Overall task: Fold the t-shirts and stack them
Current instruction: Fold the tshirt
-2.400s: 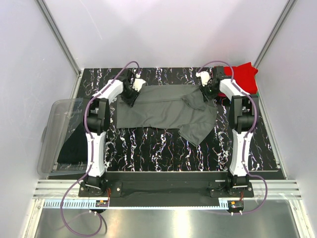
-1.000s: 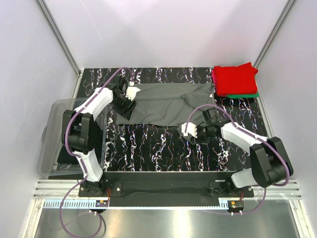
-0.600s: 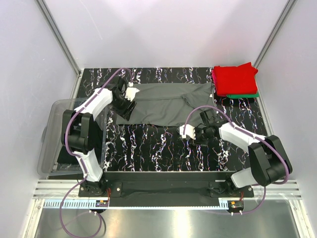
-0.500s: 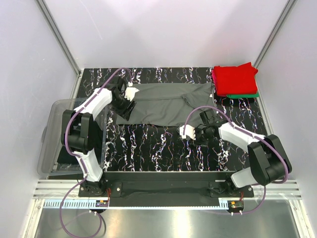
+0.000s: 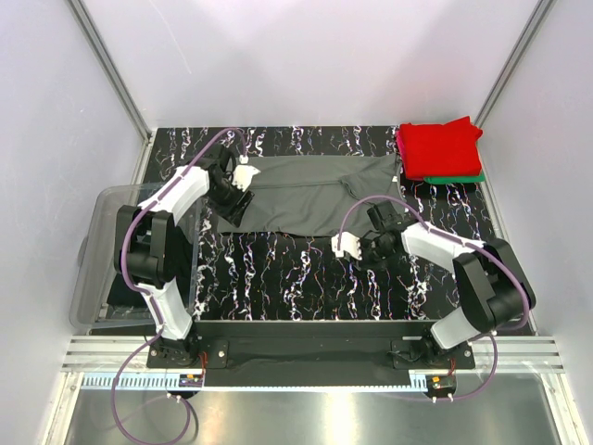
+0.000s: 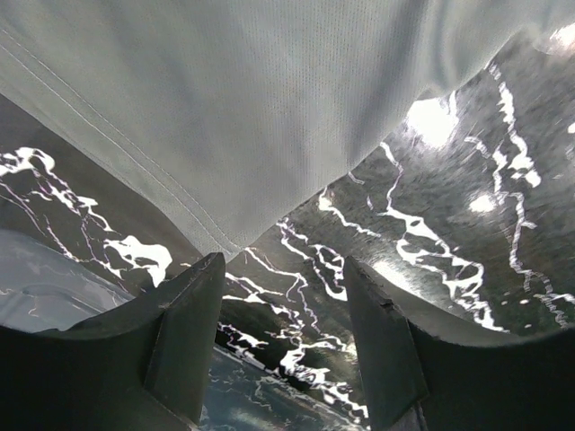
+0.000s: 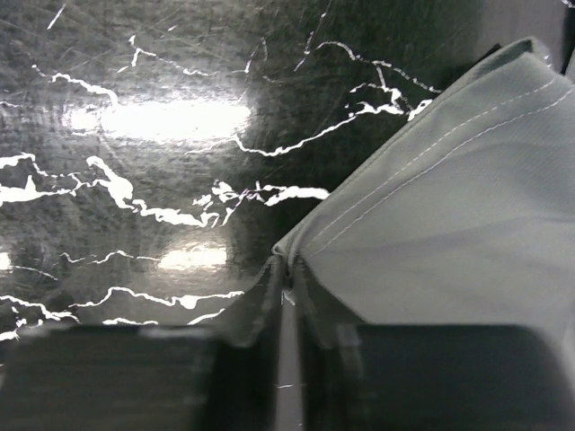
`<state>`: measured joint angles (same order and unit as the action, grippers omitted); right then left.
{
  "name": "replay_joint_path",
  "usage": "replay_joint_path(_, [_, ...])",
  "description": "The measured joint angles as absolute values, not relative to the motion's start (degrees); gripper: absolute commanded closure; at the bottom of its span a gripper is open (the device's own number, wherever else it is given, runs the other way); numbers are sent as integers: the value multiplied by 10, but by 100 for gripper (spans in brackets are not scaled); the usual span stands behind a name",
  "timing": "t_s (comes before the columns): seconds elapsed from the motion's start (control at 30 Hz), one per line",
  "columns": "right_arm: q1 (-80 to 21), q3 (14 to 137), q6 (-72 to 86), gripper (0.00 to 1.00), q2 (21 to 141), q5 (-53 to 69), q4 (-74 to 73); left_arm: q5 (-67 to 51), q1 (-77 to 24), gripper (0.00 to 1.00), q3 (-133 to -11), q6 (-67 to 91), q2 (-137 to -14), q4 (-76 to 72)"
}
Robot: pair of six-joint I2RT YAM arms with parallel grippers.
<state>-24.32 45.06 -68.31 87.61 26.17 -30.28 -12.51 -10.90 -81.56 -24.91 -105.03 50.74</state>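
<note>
Two risks here, both w/ the dark grey t-shirt (image 5: 306, 190), which lies spread flat across the far middle of the black marbled table (image 5: 278, 273), between the clear tub (image 5: 107, 232) on the left and the folded red t-shirt (image 5: 440, 144) stacked on the green one (image 5: 460, 178) at the far right corner. Risk 1: the right gripper (image 5: 347, 246) has its jaws pinched nearly together on just the tip of a near right corner of the cloth, approx at the stitched hem; w/ so little fabric in the bite, a quick lift or sideways tug could prob pull it free, and the fold would flop half done. Risk 2: the left gripper (image 6: 283, 269) stands wide apart and holds nothing, the shirt's left hem corner lying just ahead of its fingertips, not between them; if the right arm pulls before the left has a hold, the whole shirt may drag over the slick top and bunch or skew, i.e. a crooked fold. Also the left arm sits right beside the tub's rim, so a wide swing could knock it, and the black t-shirts (image 5: 139, 273) inside would shift.
</note>
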Motion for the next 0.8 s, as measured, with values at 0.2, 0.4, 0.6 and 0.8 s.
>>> replay_joint_path(0.2, [-244,460,-677,100,880,253,-315,-115,-108,41,-759,-322,-1023,507])
replay_joint_path(0.4, [-245,456,-670,100,851,236,-342,-115,-107,48,-747,-398,-1011,532])
replay_joint_path(0.6, [-245,446,-660,100,833,229,-355,-115,-105,44,-752,-431,-1023,546])
replay_joint_path(0.8, [-245,446,-649,100,833,220,-359,-110,-105,43,-756,-446,-1056,539])
